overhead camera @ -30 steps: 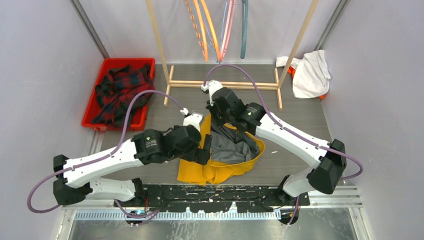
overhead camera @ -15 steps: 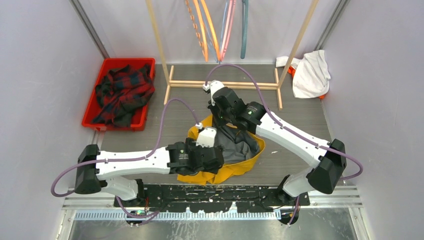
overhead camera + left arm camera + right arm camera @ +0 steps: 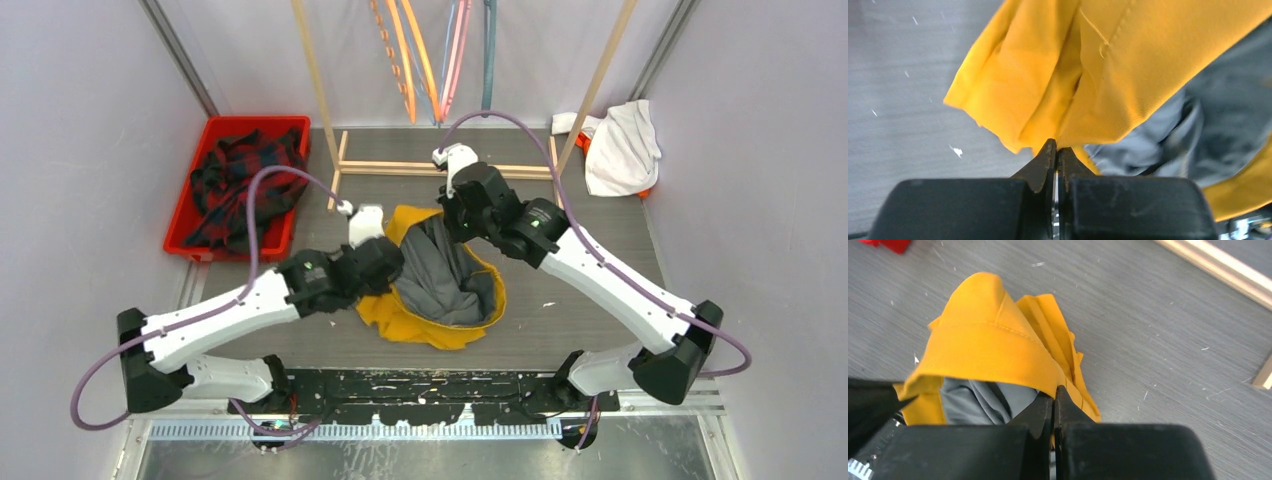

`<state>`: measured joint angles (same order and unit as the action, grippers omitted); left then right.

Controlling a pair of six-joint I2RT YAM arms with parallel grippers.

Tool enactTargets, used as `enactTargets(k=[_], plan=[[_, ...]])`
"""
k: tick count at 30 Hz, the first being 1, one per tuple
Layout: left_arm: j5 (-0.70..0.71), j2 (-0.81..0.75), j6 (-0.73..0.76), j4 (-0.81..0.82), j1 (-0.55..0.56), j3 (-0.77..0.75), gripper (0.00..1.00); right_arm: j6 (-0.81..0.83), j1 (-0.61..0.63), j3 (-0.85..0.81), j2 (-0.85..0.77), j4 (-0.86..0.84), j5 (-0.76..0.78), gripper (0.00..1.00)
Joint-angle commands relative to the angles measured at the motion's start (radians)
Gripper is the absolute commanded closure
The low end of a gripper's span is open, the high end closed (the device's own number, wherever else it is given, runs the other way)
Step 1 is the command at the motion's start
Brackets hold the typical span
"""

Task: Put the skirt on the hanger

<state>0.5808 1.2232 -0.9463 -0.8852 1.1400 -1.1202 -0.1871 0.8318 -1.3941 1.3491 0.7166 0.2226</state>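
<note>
The skirt [image 3: 440,330], yellow with a grey lining, lies bunched mid-table with its waist pulled open. My left gripper [image 3: 388,268] is shut on its left yellow edge; the left wrist view shows the closed tips [image 3: 1056,147] pinching a fold of the skirt [image 3: 1128,65]. My right gripper [image 3: 455,218] is shut on the far rim, where the right wrist view shows the tips [image 3: 1054,390] clamped on the skirt's waistband [image 3: 983,340]. Several coloured hangers hang from the rack at the back, among them an orange hanger [image 3: 405,60], well beyond both grippers.
A red bin [image 3: 178,215] at the back left holds a plaid cloth [image 3: 245,185]. A white cloth [image 3: 620,145] lies at the back right. The wooden rack's base [image 3: 450,168] and slanted posts [image 3: 315,80] stand just behind the skirt.
My left gripper swung to the skirt's near side, came back to its left edge and shut on it. The right gripper carried the far edge back and right, opening the waist.
</note>
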Motion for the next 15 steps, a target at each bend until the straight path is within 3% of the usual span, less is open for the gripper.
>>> enactTargets(k=[1,8,15], plan=[[-0.004,-0.049,0.184,-0.032,-0.124,-0.196,1.0,0.006,-0.003,-0.111,-0.097,-0.022,0.066,0.99],[-0.001,0.017,0.326,-0.124,-0.199,-0.484,1.0,0.023,-0.006,-0.215,-0.136,0.023,0.176,0.99],[-0.006,0.029,0.356,-0.172,-0.225,-0.542,1.0,0.02,-0.007,-0.187,-0.185,0.071,0.196,0.99]])
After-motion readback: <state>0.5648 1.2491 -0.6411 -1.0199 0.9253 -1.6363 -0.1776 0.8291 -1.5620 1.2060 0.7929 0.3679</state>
